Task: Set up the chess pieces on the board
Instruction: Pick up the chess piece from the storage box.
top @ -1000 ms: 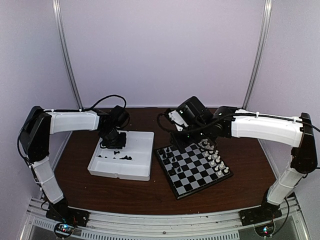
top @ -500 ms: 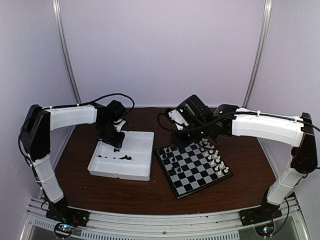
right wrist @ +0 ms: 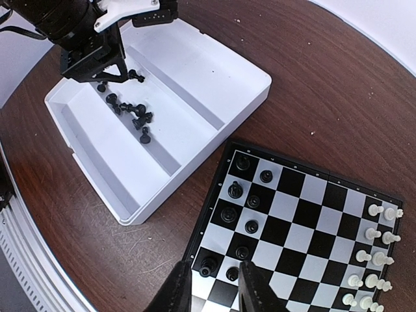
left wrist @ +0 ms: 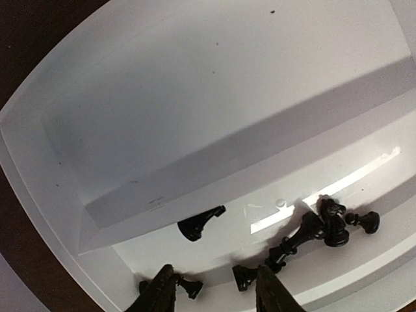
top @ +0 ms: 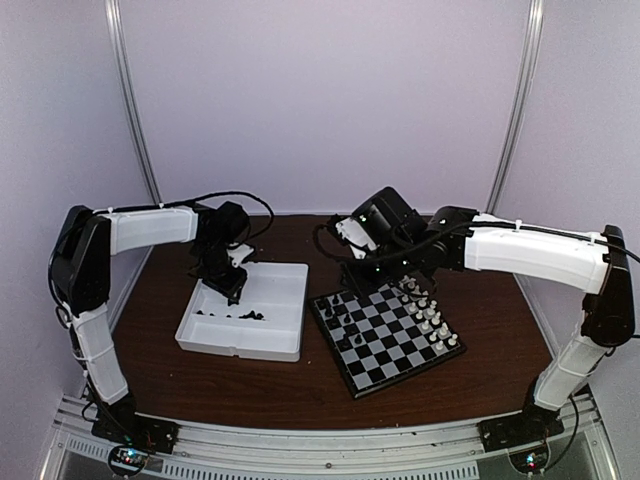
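Left jaws: partly open and empty, low over the white tray [left wrist: 195,97].
Right jaws: slightly apart, holding nothing, above one corner of the chessboard [right wrist: 305,214].
Black chess pieces [left wrist: 328,224]: some lie loose in the tray, others stand in two rows on the chessboard.
White pieces [right wrist: 374,233]: along the opposite edge.

— How are the arms clad?
— The left arm [top: 150,228] and right arm [top: 530,255] are sheathed in white shells, linked by black joints [top: 75,255].
— And the rest?
— Black cables [top: 215,197] are seen by the wrists; the left gripper [left wrist: 214,296] and right gripper [right wrist: 211,289] are finished in black.
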Tool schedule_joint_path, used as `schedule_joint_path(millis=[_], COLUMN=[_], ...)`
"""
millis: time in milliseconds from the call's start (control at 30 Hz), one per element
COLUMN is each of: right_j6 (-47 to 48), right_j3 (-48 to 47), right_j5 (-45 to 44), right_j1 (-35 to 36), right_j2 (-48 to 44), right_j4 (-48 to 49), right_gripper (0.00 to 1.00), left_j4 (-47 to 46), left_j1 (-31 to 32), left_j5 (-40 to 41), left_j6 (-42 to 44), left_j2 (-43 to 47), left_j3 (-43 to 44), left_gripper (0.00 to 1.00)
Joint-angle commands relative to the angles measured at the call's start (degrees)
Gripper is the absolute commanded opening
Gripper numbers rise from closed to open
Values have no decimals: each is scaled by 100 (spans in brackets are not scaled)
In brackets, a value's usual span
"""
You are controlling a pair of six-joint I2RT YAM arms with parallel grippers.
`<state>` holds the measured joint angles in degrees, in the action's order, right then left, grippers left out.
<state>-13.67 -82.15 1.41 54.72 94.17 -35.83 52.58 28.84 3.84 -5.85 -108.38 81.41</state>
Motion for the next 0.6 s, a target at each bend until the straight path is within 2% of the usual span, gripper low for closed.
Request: schedule_joint_path(millis=[0,300,567], right_j6=[-4,-58,-59], right_j3=[-73,-46,-37], right_j5=[61,104,92], right_j1=[-31,-31,-31], right_j2=[-157,-184,-193], right_j4=[-22,15,11], right_gripper=[28,28,28], left_j4=[14,-85,-46], left_j1=[-28,-28,-28], left_j5=[-76,280,35], left_j6=[249,322,378], left_j2=[-243,-537,-770], left_j3=[191,251,343], left_gripper=[42,42,42])
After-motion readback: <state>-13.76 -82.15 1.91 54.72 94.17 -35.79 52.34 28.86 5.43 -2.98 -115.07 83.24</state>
